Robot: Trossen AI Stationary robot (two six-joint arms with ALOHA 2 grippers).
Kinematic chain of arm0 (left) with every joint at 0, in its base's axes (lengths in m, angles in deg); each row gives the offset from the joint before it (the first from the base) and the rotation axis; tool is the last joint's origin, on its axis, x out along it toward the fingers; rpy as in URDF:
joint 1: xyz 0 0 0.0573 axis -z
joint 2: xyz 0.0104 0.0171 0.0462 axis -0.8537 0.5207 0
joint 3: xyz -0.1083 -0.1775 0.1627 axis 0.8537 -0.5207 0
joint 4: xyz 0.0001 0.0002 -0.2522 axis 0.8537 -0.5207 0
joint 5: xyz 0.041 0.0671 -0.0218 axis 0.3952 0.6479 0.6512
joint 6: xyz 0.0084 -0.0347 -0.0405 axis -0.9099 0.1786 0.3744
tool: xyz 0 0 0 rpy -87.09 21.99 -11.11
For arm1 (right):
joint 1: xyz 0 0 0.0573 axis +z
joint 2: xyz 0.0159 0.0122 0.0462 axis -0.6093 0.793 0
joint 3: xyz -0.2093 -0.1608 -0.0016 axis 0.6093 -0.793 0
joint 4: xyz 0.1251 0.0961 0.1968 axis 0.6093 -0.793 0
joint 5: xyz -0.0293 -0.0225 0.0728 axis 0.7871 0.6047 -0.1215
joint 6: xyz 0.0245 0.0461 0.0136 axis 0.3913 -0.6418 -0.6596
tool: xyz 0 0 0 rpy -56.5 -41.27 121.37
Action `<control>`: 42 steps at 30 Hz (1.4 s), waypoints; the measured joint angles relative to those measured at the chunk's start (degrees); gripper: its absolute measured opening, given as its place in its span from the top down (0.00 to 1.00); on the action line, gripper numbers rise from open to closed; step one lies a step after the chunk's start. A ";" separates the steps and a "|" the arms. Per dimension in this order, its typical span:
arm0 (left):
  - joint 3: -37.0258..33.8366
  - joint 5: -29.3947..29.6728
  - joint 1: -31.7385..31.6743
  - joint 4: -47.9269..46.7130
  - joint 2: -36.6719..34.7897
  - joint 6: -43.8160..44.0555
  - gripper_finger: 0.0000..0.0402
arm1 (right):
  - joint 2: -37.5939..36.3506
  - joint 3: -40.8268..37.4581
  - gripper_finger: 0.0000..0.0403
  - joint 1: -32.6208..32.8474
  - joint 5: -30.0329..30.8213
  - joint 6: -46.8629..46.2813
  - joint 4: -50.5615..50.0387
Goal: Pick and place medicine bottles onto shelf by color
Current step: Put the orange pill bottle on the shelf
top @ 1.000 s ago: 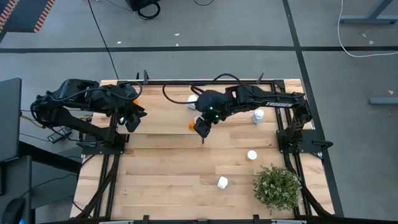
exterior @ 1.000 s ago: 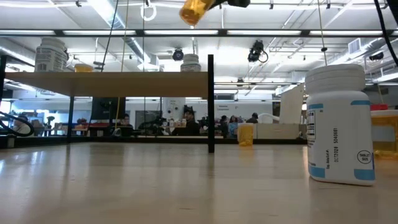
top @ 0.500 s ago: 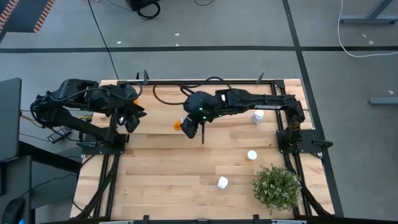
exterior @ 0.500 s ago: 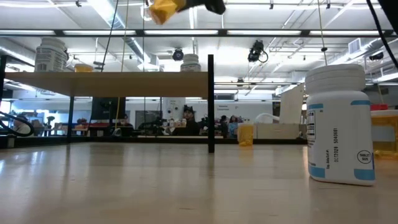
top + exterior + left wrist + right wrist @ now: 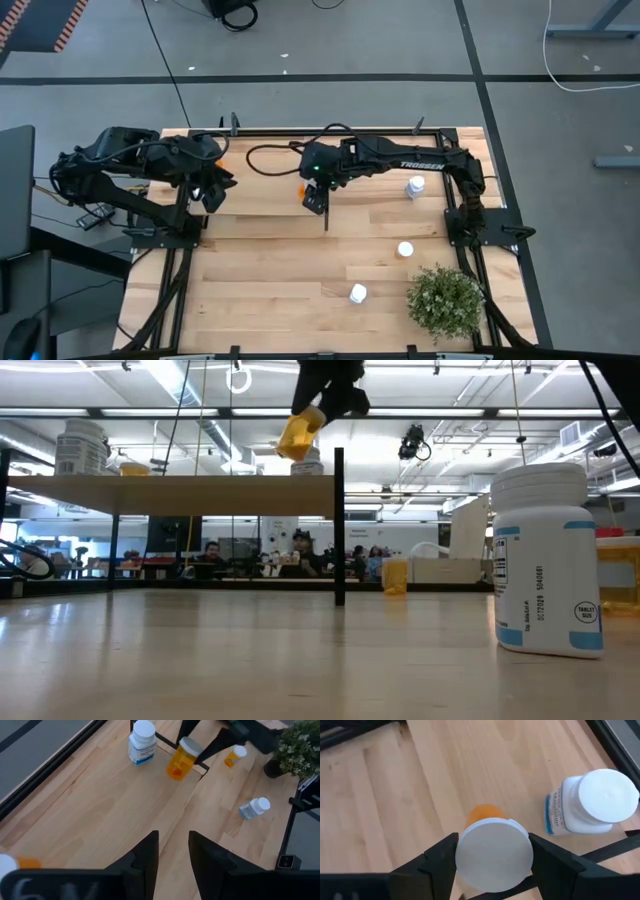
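Observation:
My right gripper (image 5: 313, 197) hangs over the raised light-wood shelf (image 5: 262, 178), shut on an orange medicine bottle (image 5: 297, 436) with a white cap. Just beyond it a white bottle (image 5: 590, 802) stands upright on the shelf, near the black divider (image 5: 326, 218). My left gripper (image 5: 173, 851) waits above the shelf's left end, its fingers a little apart with nothing between them. More bottles stand on the shelf's left end: a white one (image 5: 82, 448) and an orange one (image 5: 17, 865). My right gripper pinches the orange bottle at its cap end (image 5: 470, 855), one finger (image 5: 440, 859) on each side of the round white cap. The fingers slant down from the table's right side. The bottle hangs tilted, orange body (image 5: 175, 767) lowest, clear of the shelf.
On the lower tabletop are a white bottle (image 5: 415, 186) at the right, another (image 5: 405, 250) nearer, and an orange one (image 5: 357, 293) standing by the potted plant (image 5: 445, 300). A large white bottle with a blue label (image 5: 545, 560) stands close to the low camera.
My right gripper has swung the orange bottle toward the table's left, come partway back, and sunk toward the shelf. Its wrist has rolled, so the bottle now hangs tilted another way. It has stayed shut on the bottle throughout.

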 joint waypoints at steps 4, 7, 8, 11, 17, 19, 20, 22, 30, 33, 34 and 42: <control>0.00 2.07 0.00 2.34 1.16 1.28 0.73 | 0.09 -0.48 0.43 -0.01 -0.10 1.66 -0.20; 0.00 3.03 0.00 5.28 2.91 1.28 0.73 | 0.00 -0.96 0.43 0.24 -0.24 2.98 0.53; 0.00 3.12 0.00 6.02 3.74 1.30 0.73 | 0.01 -1.26 0.43 0.26 -0.26 3.15 0.51; 0.00 3.15 0.02 8.05 6.66 0.96 0.73 | 0.02 -1.75 0.43 0.21 -0.24 3.95 0.29; 0.01 3.11 0.02 7.80 13.48 0.11 0.73 | 0.02 -1.83 0.43 0.24 -0.24 4.80 0.20; 0.00 3.08 0.02 7.88 15.84 -0.47 0.73 | 0.02 -1.83 0.43 0.21 -0.24 5.17 0.14; 0.00 3.00 -0.02 7.88 17.02 -0.57 0.73 | 0.02 -1.83 0.43 0.21 -0.24 5.51 0.06; 0.00 3.10 -0.18 8.40 19.07 -0.59 0.73 | 0.02 -1.83 0.43 0.24 -0.31 6.06 -0.13; 0.02 3.17 -0.17 6.44 24.37 1.02 0.73 | 0.02 -1.83 0.43 0.24 0.12 7.73 -0.50; 0.02 3.06 -0.13 4.57 24.30 1.22 0.73 | 0.02 -1.83 0.43 0.24 0.17 8.51 -0.22; 0.02 3.04 -0.13 3.87 24.00 1.21 0.73 | 0.02 -1.83 0.43 0.24 0.19 8.72 -0.18; 0.02 3.39 -0.13 -8.16 19.80 2.38 0.73 | 0.02 -1.83 0.43 0.26 0.22 8.98 0.62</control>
